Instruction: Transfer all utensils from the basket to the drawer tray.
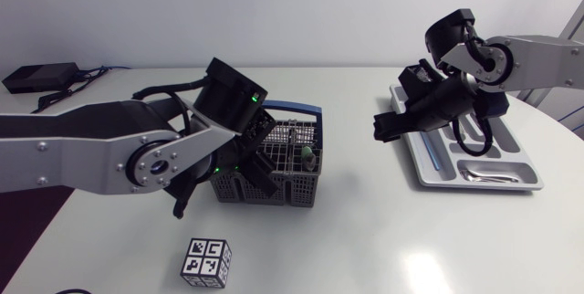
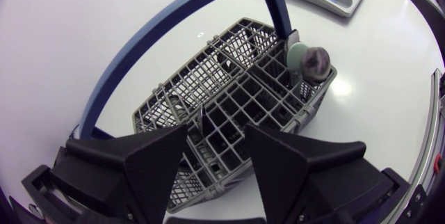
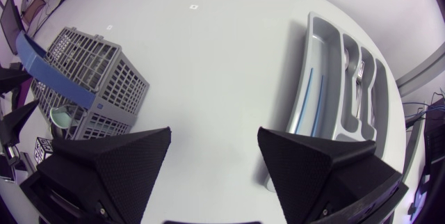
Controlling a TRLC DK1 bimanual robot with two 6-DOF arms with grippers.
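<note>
Hovering over the basket (image 2: 208,78), left end effector (image 2: 215,147), fingers (image 2: 149,158) apart.

White table (image 1: 365,235), grey basket (image 1: 287,139), drawer tray (image 1: 422,168), patterned cube (image 1: 206,262)

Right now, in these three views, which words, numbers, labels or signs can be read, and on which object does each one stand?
None can be read.
The cube carries black-and-white square code patterns, not letters or digits.
The cutlery basket and the drawer tray show no legible print.
</note>
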